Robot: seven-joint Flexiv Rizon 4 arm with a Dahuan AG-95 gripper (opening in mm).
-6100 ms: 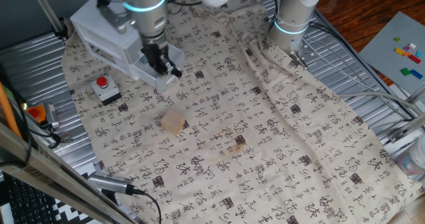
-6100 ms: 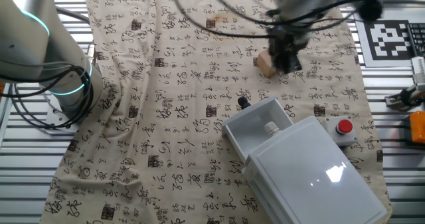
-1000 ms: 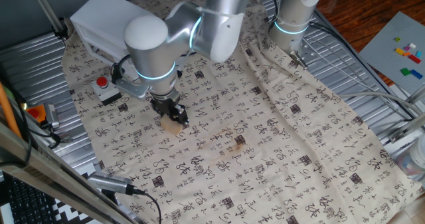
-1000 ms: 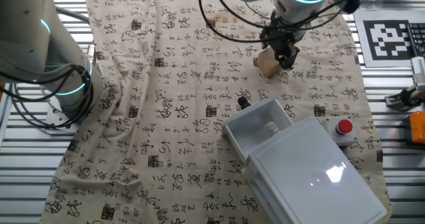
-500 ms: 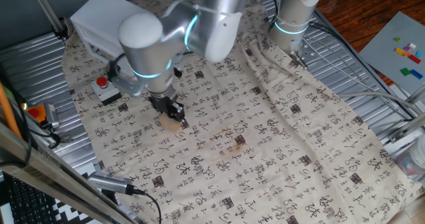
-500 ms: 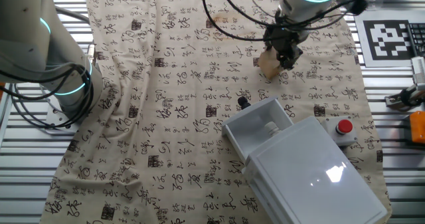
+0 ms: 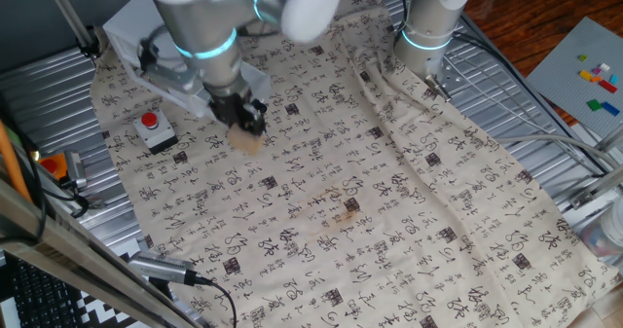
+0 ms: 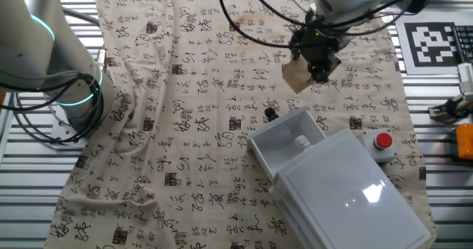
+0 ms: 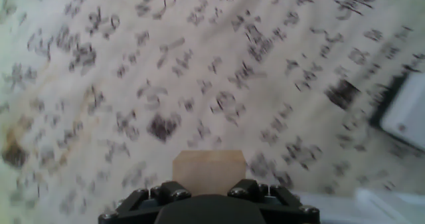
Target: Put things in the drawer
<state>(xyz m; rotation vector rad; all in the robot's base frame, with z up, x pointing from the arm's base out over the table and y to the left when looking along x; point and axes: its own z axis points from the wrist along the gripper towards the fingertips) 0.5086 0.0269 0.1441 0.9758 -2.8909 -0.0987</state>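
Tan and plain, the block (image 8: 297, 77) is sitting clamped between the fingers of the end effector (image 8: 318, 70), which is closing on it from two sides and carrying it clear of the printed cloth (image 8: 207, 131). In the hand view the block (image 9: 209, 171) is showing just past the fingertips, its flat face squared to them. The drawer (image 8: 287, 140) is standing pulled out from the white cabinet (image 8: 347, 197), its open tray lying just beside and below the end effector in the other fixed view, toward the cabinet. The block looks roughly cubic, so no long axis is mattering. The tray's near rim is the edge to clear; the closed upper drawer's small white knob (image 8: 301, 141) is jutting out over the tray, leaving room around it. The red button box (image 8: 383, 142) is sitting off to one side, apart from that path.
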